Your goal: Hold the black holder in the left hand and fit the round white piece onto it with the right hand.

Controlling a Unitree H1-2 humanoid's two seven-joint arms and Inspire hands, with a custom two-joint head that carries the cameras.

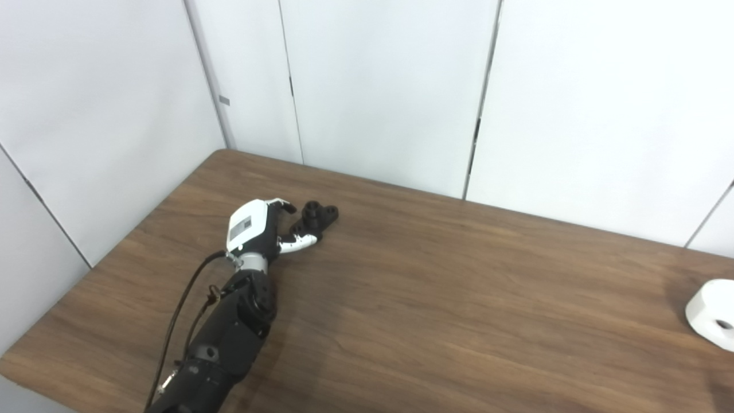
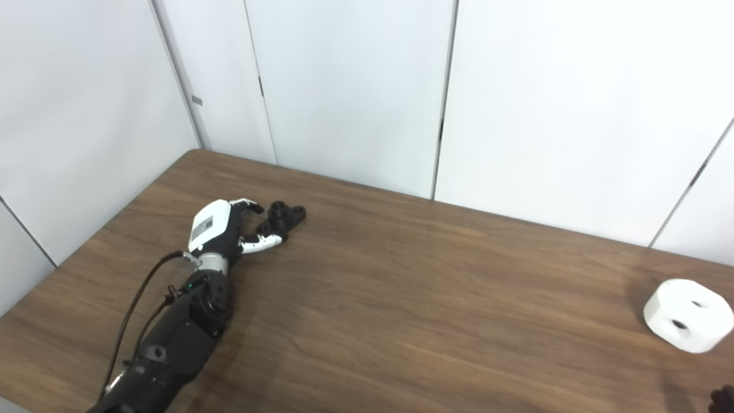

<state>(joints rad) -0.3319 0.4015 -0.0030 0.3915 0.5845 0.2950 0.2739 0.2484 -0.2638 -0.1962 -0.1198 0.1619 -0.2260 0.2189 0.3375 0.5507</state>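
Observation:
The black holder (image 1: 317, 217) lies on the wooden table (image 1: 436, 298) at the far left. It is a small dark part with a raised round post and a flat lug with holes. My left hand (image 1: 259, 228) reaches up to it from the left, open. Its fingers (image 1: 283, 204) curl over the near end and its white thumb (image 1: 299, 243) lies below, with the holder's end between them; I cannot tell if they touch. The round white piece (image 2: 688, 314), with two holes, rests far off at the table's right edge. Only a dark tip of the right hand (image 2: 723, 399) shows at the bottom right corner.
White wall panels (image 1: 378, 86) stand close behind the table's far edge. A black cable (image 1: 180, 310) runs along my left forearm. Bare wood stretches between the holder and the white piece.

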